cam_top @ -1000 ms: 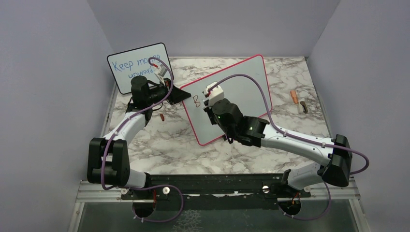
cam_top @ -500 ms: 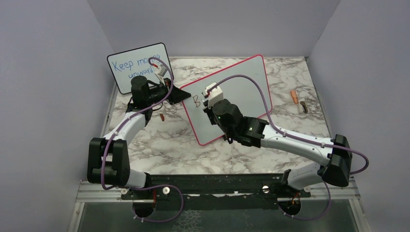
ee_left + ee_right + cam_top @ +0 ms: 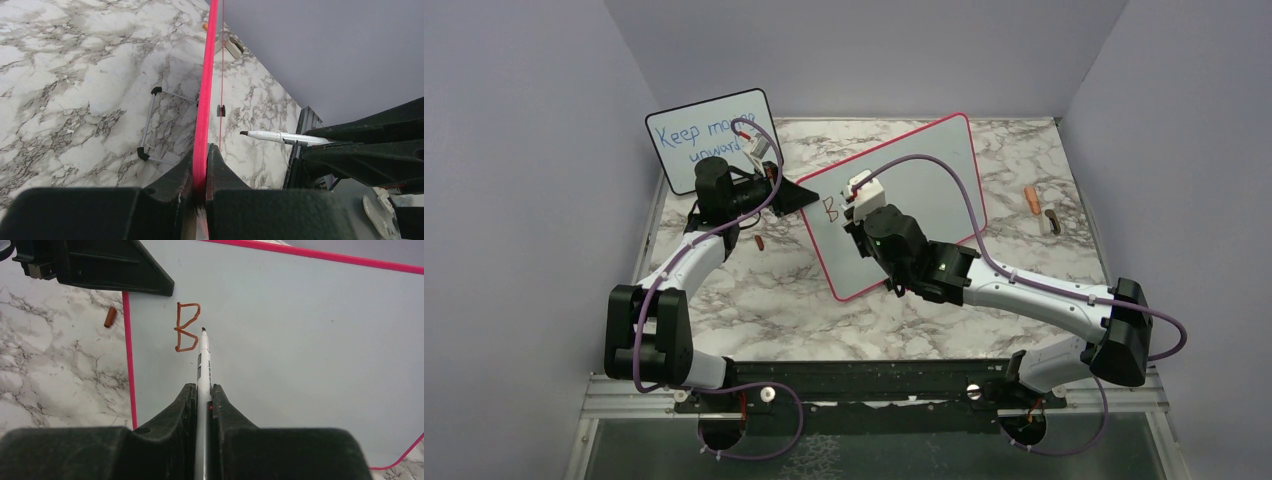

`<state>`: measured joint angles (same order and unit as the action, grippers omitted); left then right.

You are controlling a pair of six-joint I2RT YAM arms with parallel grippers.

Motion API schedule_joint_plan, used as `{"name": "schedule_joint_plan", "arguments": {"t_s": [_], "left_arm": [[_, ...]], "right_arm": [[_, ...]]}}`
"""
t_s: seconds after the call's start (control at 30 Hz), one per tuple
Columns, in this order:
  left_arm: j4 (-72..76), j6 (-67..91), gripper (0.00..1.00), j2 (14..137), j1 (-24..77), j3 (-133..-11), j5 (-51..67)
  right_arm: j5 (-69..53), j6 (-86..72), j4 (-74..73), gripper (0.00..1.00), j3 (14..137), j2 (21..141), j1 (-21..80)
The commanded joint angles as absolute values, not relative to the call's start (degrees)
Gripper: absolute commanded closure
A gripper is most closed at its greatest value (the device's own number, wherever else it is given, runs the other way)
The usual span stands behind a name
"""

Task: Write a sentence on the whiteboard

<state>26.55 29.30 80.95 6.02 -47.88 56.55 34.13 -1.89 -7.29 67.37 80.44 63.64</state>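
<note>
**One letter down on the board, marker tip just beside it**

The whiteboard [image 3: 934, 165] stood propped at a tilt near the centre of the counter [image 3: 764, 290], pink frame all round, turned at an angle to the arms. In the left wrist view it was seen edge-on, w/ a wire stand [image 3: 150, 125] on black feet behind it.

Left gripper [image 3: 201, 150] was clamped on the board's left edge, fingers pinched tight against the pink frame on both sides, nothing else in its grasp.

Right gripper [image 3: 202, 387] was closed round a white marker [image 3: 203, 365], held approx. along the gripper's axis w/ the dark tip pointing at the board face. The tip sat just right of the sentence [image 3: 186, 327], which so far showed only a reddish-brown capital "B" near the board's upper-left corner. Whether the tip actually touched the surface couldn't be told; the left wrist view showed it very near the face. Rest of the board face was blank.

A small reddish-brown cap [image 3: 110, 317] lay on the counter just left of the board's frame, below the left gripper.

Behind the left arm, a smaller black-framed board [image 3: 709, 135] stood upright w/ blue handwriting, partly hidden by the arm and its cable. Two small items [image 3: 1041, 210], one orange, lay on the counter well to the right of the whiteboard; too small to ID.
</note>
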Motion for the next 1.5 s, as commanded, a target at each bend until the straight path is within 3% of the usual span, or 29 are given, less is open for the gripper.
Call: {"name": "schedule_joint_plan", "arguments": {"t_s": [0.0,1.47], "left_arm": [[22.85,24.96,1.0,82.89,6.74,-47.5,55.55],[22.76,24.89,1.0,83.05,6.68,-47.55,55.71]], "right_arm": [[33.86,-0.98,-4.57,0.99,66.88,80.43,63.46],[36.51,-0.98,-4.91,0.99,67.41,84.46,63.37]]}}
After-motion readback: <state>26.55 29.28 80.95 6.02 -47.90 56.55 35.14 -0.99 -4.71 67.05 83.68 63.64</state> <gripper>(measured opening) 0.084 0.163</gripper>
